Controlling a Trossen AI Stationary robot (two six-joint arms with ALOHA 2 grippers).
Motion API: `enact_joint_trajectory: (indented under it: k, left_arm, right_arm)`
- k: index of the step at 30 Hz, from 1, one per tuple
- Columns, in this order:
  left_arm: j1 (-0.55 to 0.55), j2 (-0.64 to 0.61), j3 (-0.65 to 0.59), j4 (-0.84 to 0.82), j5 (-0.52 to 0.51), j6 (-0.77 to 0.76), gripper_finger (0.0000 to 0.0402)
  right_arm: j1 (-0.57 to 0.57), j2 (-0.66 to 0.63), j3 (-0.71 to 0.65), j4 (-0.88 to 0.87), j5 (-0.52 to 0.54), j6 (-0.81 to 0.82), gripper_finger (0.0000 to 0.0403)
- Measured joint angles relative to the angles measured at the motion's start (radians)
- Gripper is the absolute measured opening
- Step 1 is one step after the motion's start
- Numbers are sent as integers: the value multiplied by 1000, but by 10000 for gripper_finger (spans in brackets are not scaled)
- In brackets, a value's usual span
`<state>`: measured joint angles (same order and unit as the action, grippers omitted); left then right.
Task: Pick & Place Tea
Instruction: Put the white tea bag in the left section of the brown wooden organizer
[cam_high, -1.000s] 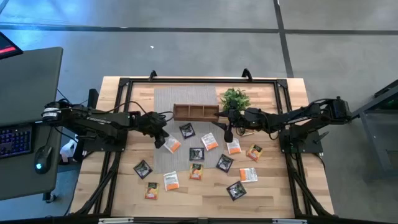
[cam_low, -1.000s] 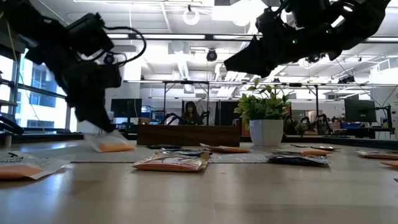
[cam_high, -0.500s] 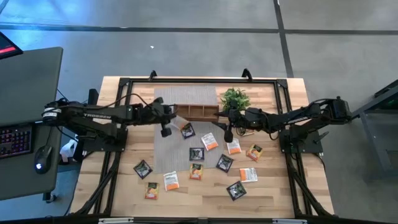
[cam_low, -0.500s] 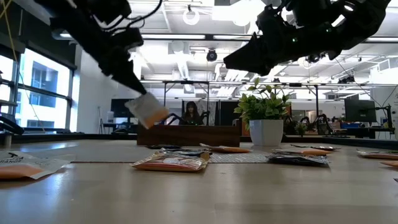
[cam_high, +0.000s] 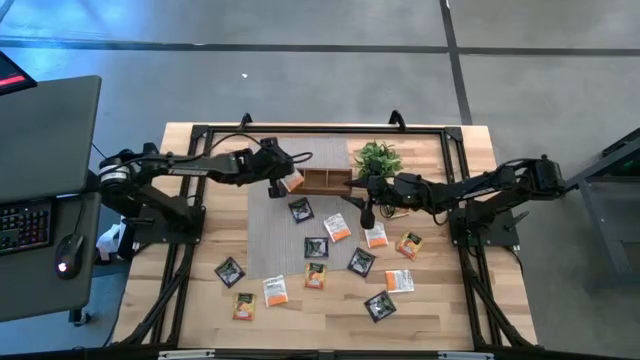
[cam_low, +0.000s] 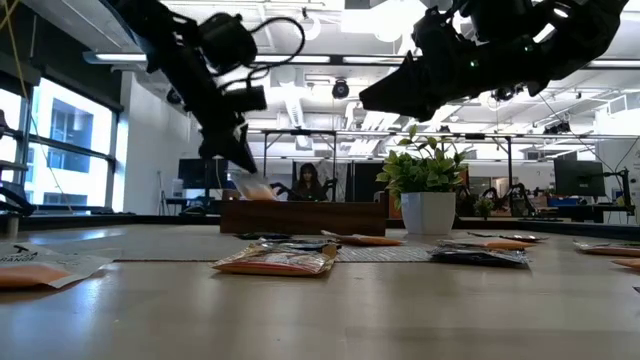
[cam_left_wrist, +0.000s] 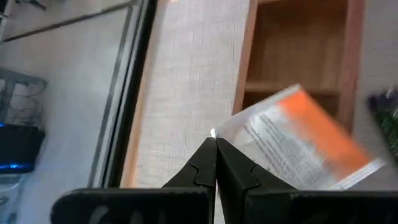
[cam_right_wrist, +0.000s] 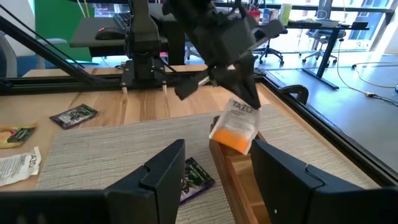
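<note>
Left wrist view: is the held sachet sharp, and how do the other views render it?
Left wrist view: the orange-and-white sachet is smeared, its print unreadable. Right wrist view: its print shows clearly. Low view: the arms and left end effector are dark silhouettes against the bright ceiling lights.

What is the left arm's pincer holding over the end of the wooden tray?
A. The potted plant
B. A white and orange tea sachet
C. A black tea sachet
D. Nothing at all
B. The left pincer is shut on the corner of a white and orange tea sachet, which hangs above the end of the wooden tray; the potted plant stands untouched beside the tray.
</note>
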<state>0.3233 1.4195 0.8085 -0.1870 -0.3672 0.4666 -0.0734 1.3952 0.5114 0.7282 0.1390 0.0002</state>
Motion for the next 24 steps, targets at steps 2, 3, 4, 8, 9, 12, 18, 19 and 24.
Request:
enact_joint_trajectory:
  k: [2,3,4,8,9,12,18,19,24]
  left_arm:
    - [-3,14,10,6,-27,44,0]
    - [-3,14,13,9,-42,67,0]
    - [-3,14,17,11,-58,88,0]
    - [-3,14,35,18,-70,163,0]
    - [-3,14,38,18,-69,187,0]
    - [-3,14,42,8,-66,260,0]
    - [-3,36,43,-8,6,319,1]
    - [-3,35,42,-3,20,317,1]
    - [-3,35,44,-2,36,317,17]
  right_arm:
    - [0,0,0,-4,0,0,181]
    - [0,0,0,-6,0,0,181]
    - [0,0,0,-6,0,0,181]
    - [0,0,0,-6,0,0,181]
    - [0,0,0,-6,0,0,181]
    - [0,0,0,-6,0,0,181]
    - [0,0,0,-9,0,0,181]
    - [0,0,0,-9,0,0,181]
    - [0,0,0,-13,0,0,181]
